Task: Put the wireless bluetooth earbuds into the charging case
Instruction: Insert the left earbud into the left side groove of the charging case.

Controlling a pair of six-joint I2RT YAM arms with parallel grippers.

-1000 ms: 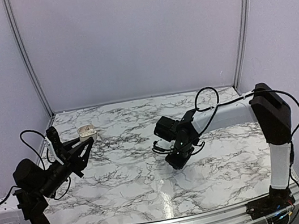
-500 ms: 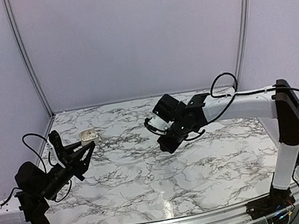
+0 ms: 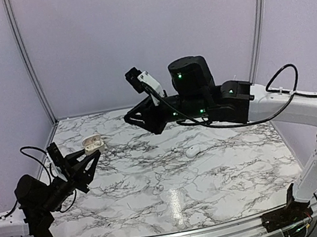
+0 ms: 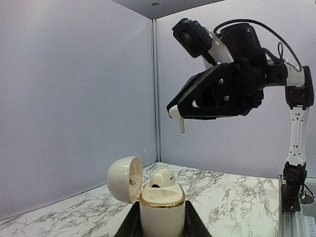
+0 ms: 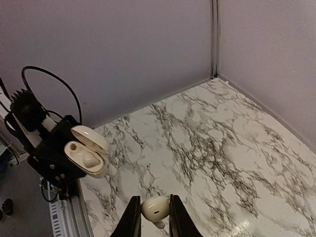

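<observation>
My left gripper [image 3: 92, 151] is shut on the charging case [image 3: 93, 144], holding it upright above the table's left side. In the left wrist view the case [image 4: 162, 210] has its lid [image 4: 123, 178] open to the left, and one earbud [image 4: 163, 178] sits in it. My right gripper [image 3: 128, 118] is raised high over the back of the table, to the right of the case and above it. In the right wrist view it [image 5: 152, 217] is shut on the second earbud [image 5: 155, 208], stem pointing down. That view also shows the case [image 5: 86, 158] with one empty socket [image 5: 71, 146].
Marble table [image 3: 174, 176] with purple walls and corner posts behind. A small pale blob [image 3: 193, 150] lies on the table under the right arm; I cannot tell what it is. The right arm's body [image 3: 203, 96] stretches across the back middle.
My right arm has risen from the table's middle and swung up and left toward the case. The left gripper has kept hold of the open case and barely moved.
</observation>
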